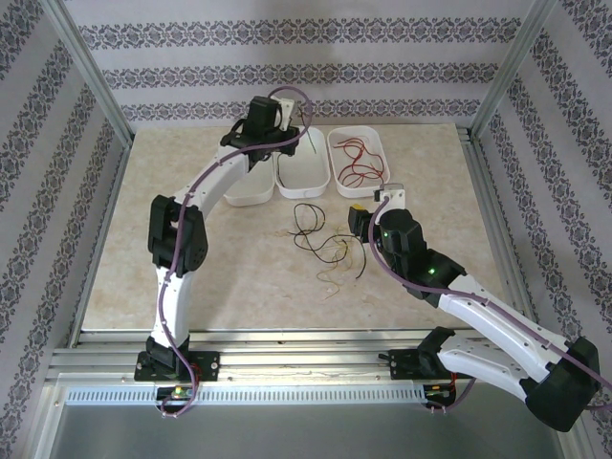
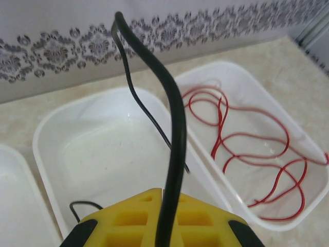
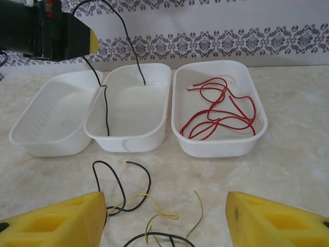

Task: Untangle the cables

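- The left tool (image 2: 167, 201) is being cut off by the bottom edge of its own wrist view, so just its yellow fingertips are showing. From above (image 1: 285, 122) its tip is blending into the dark wrist and is hard to make out.
- It is pinching a black cable (image 2: 177, 128) tightly between its fingers, above the middle tray (image 2: 103, 149).
- Seen from the right wrist, this black cable (image 3: 136, 56) is arching up from the left tool (image 3: 85, 38). One end is hanging into the middle tray (image 3: 128, 144) and the other is trailing down by that tray's left wall.
- The right tool (image 3: 164, 216) is standing wide apart with nothing between its fingers, and both fingers are running off the lower edge.
- Red cables (image 3: 221, 110) are lying in loose, overlapping curls inside the right tray (image 3: 221, 149).
- Loose cables (image 3: 126, 193), black and yellowish-green, are crossing one another on the surface (image 3: 298, 154) in front of the trays, just ahead of the right tool.
- Their count is hard to tell, as some are running out of view.
- The left tray (image 3: 46, 146) is sitting against the middle one.
- A small red patch (image 3: 49, 7) on the left tool's dark body is too blurred to read.
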Robot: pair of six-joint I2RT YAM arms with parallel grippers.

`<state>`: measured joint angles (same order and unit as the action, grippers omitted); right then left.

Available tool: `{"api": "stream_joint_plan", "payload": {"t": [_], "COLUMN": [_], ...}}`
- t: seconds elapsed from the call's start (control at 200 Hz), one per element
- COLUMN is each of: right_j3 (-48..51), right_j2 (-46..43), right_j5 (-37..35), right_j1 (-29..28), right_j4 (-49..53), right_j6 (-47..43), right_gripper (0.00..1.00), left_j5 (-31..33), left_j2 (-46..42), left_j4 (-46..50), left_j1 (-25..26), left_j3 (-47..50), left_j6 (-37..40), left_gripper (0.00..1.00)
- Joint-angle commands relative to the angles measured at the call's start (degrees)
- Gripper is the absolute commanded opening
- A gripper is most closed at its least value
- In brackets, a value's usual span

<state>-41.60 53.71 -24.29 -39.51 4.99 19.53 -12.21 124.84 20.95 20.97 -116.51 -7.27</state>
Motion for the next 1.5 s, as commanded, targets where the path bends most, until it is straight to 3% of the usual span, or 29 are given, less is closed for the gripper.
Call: {"api": "stream_joint_plan", "payload": {"t": [0.0, 0.33, 0.665, 0.929, 1.174, 1.494], "right_j3": [-1.7, -0.5, -0.2, -0.3, -0.7, -0.3], "right_j2": [-0.6, -2.1, -1.4, -1.3, -0.3, -0.6], "right_j5": [-0.9, -1.4, -2.0, -1.9, -1.4, -1.5], "right_j1": [0.4, 0.4, 0.3, 0.3, 0.3, 0.4], "right_j4": [0.1, 0.3, 0.6, 0.5, 0.2, 0.5], "right_j6": [0.0, 0.6, 0.4, 0.6, 0.6, 0.9], "right_gripper": [0.64, 0.64, 0.64, 0.64, 0.64, 0.64], "left_j5": [4.3, 9.4, 10.2, 14.9, 17.1, 22.2], "left_j2": [5.1, 20.6, 16.9, 16.5, 12.1, 11.4], "left_j4": [12.4, 31.3, 26.6, 31.9, 29.5, 31.0], "left_j1": [1.9, 3.2, 3.0, 0.8, 0.8, 0.6], "left_j3": [-7.9, -31.9, -25.7, -25.2, -18.2, -17.9], "left_j6": [4.2, 4.5, 3.7, 4.3, 5.3, 7.1], "left_gripper": [0.0, 0.0, 0.0, 0.0, 0.0, 0.0]}}
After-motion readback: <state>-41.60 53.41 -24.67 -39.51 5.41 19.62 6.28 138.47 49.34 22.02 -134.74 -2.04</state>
